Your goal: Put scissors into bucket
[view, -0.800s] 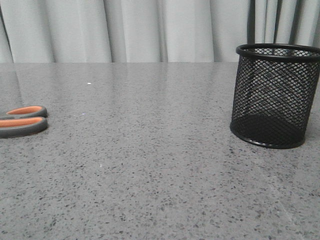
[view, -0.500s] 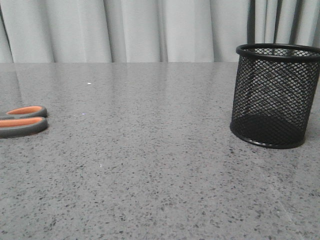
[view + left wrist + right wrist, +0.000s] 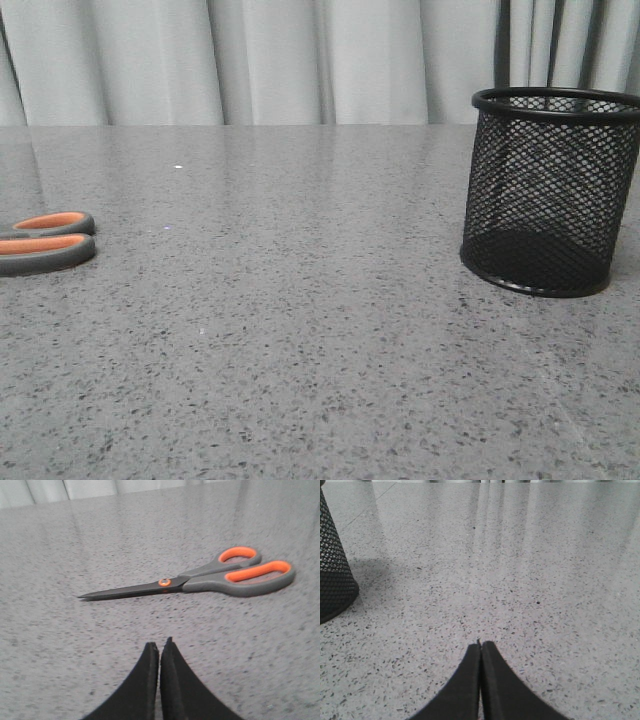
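Front view: the scissors (image 3: 45, 241) are lying flat on the grey speckled table (image 3: 300, 330) at the far left edge, only the orange-lined handle loops showing. The bucket (image 3: 548, 190) is standing upright at the right side, well apart from the scissors; nothing is showing inside it through the mesh. Neither arm is appearing here.

Left wrist view: the left gripper (image 3: 159, 647) is hanging with its black fingers pressed together, holding nothing. The scissors (image 3: 200, 577) are lying closed on the table ahead of the fingertips, near but not touching them.

Right wrist view: the right gripper (image 3: 480, 644) is likewise sitting with fingers pressed together, empty, over bare table. The bucket (image 3: 332, 577) is showing partly at the frame edge, apart from the fingers.
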